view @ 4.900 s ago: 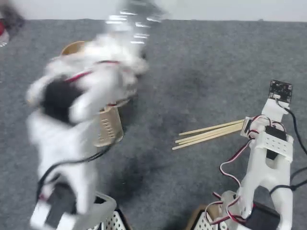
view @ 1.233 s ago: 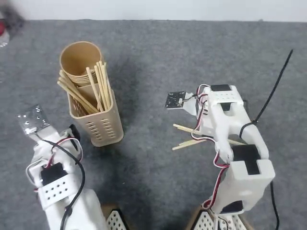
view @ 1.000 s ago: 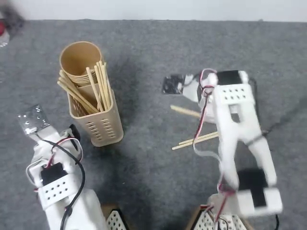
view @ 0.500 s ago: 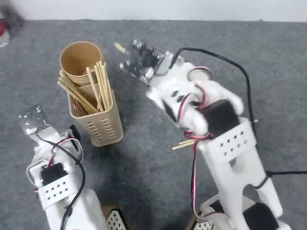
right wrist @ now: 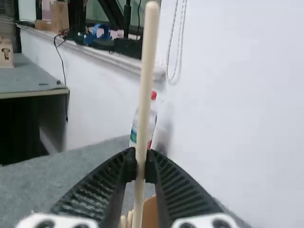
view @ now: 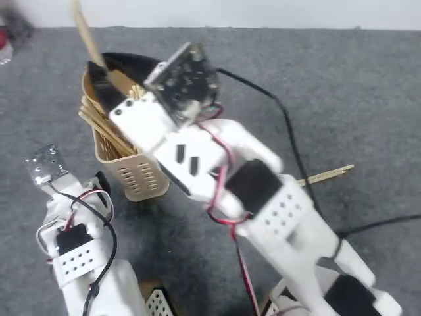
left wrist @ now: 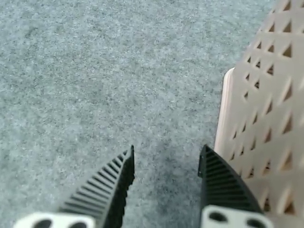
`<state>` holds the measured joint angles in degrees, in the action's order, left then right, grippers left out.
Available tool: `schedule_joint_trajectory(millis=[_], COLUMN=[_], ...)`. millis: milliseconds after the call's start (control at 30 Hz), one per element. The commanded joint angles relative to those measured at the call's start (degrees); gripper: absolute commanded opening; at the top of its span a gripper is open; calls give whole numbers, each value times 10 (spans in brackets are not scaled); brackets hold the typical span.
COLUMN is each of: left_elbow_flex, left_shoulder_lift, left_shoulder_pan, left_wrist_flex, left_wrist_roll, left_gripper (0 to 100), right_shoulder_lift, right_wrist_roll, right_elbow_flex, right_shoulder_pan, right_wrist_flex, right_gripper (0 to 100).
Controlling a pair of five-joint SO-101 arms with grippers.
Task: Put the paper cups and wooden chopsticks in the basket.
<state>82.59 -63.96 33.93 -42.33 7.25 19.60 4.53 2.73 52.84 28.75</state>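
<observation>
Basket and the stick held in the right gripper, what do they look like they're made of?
The basket is likely moulded plastic, beige and matte; its walls carry even rows of cut-out slots. The chopstick clamped in the right gripper is probably bare wood: pale, dull and uniform, with no visible gloss or coating.

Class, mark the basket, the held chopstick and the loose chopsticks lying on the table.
basket [view: 135,178], high view, its perforated front wall.
held chopstick [right wrist: 150,52], right wrist view, its upper shaft.
loose chopsticks [view: 327,175], high view, their exposed ends.
</observation>
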Motion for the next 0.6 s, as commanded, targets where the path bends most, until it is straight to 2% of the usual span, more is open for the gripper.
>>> schedule_joint_trajectory(millis=[0,133,167,300,333,467,567], left_elbow_flex=[-1,0,0,0,0,0,0], left_shoulder_lift=[-4,-4,-4,-4,-4,-4,-4], left_shoulder_pan=[-4,-4,-4,-4,-4,-4,-4], left_wrist_flex=[13,24,24,24,24,24,24], left_wrist_roll=[-3,-2,-2,-2,-2,-2,-3], left_gripper=[206,206,206,206,206,206,206], right_shoulder_lift=[-38,-72,-72,-72,-74,-70,-51], right_wrist_roll=[-4,1,8,-8,-12,4,29], right_elbow_flex=[29,34,36,42,50,92,149], right_shoulder_pan=[-5,-25,-26,-22,-22,-29,-63], right_wrist_flex=[-17,-16,-12,27,43,97,186], right_gripper=[7,17,44,302,337,274,216])
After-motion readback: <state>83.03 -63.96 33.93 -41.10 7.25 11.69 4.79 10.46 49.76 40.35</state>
